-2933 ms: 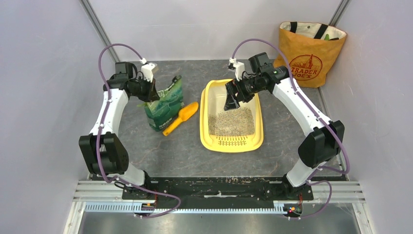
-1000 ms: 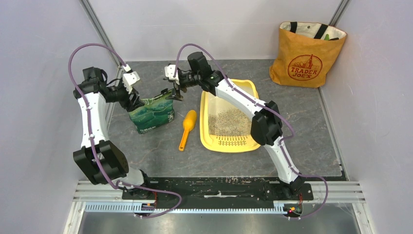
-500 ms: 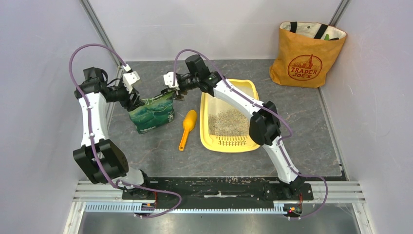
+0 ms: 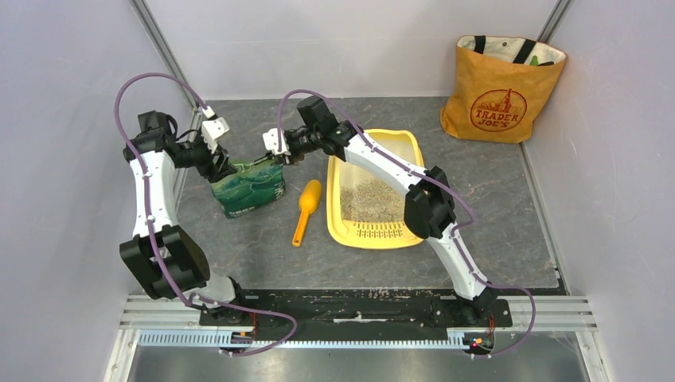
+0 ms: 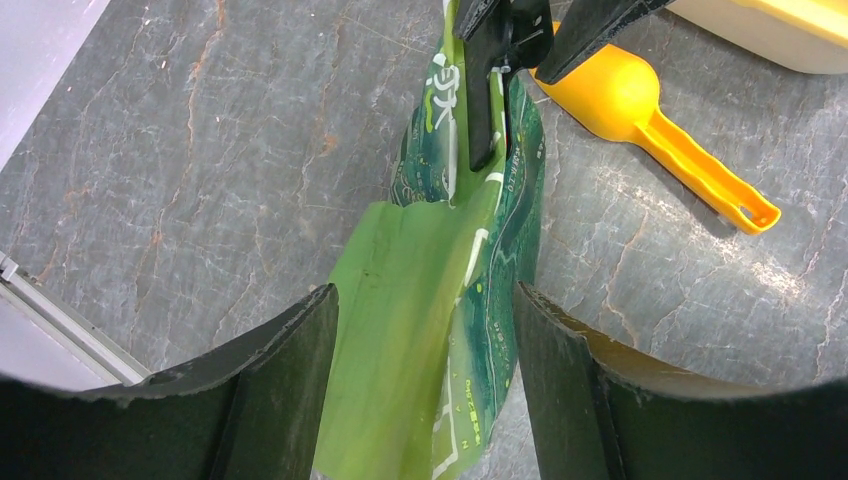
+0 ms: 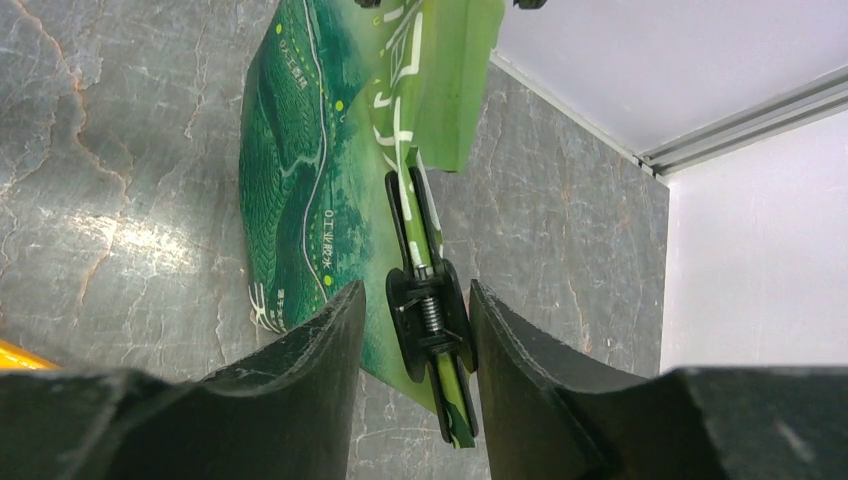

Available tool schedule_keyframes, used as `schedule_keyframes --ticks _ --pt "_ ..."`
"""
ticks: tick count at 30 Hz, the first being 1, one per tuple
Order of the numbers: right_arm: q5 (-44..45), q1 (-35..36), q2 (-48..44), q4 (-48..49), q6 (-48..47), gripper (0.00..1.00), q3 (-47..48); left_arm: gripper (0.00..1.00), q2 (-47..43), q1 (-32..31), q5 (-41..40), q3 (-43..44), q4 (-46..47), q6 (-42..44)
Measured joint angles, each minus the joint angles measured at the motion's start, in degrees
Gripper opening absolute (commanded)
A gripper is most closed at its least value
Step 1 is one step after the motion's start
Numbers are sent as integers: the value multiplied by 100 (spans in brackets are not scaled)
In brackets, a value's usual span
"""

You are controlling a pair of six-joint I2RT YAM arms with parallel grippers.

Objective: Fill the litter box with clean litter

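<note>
At bench point(image 4: 477, 239) centre: yellow litter box point(image 4: 376, 237), grey-beige litter point(image 4: 372, 199) near its grate point(image 4: 380, 228); left tool point(image 5: 423, 292) open around green bag point(image 4: 248, 192); right tool point(image 6: 415, 288) astride black clip point(image 6: 428, 312), grip unclear.

- left arm point(image 4: 155, 191): elbow low near its base, forearm up along the left side, wrist bent inward to the right.
- left gripper point(image 5: 425, 330): points down, fingers part open on both sides of the green bag point(image 5: 470, 250) top.
- right arm point(image 4: 382, 159): stretched far forward and across to the left, nearly straight.
- right gripper point(image 6: 415, 300): jaws partly apart, straddling the black clip point(image 6: 428, 310); one finger touches it, with a slight gap at the other.
</note>
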Motion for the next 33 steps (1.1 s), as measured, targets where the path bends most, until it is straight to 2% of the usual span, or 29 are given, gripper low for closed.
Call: schedule_keyframes --ticks 8,15,17,19,20,29,33 --pt "142 7 7 -144 -116 41 76 70 7 0 -20 -35 22 2" --pt "216 20 7 -144 -122 29 87 70 7 -2 -50 -96 22 2" --pt "216 20 7 -140 -122 19 87 70 7 -2 -59 -96 22 2" --pt "212 22 7 -114 -101 3 87 70 7 -2 -76 -96 22 2" --pt "210 24 7 -101 -83 0 87 70 7 -2 -101 -96 22 2" --pt "68 35 4 125 120 0 61 69 96 -2 -177 -96 22 2" --pt "-11 31 -2 179 149 0 39 63 155 -2 -258 -96 22 2"
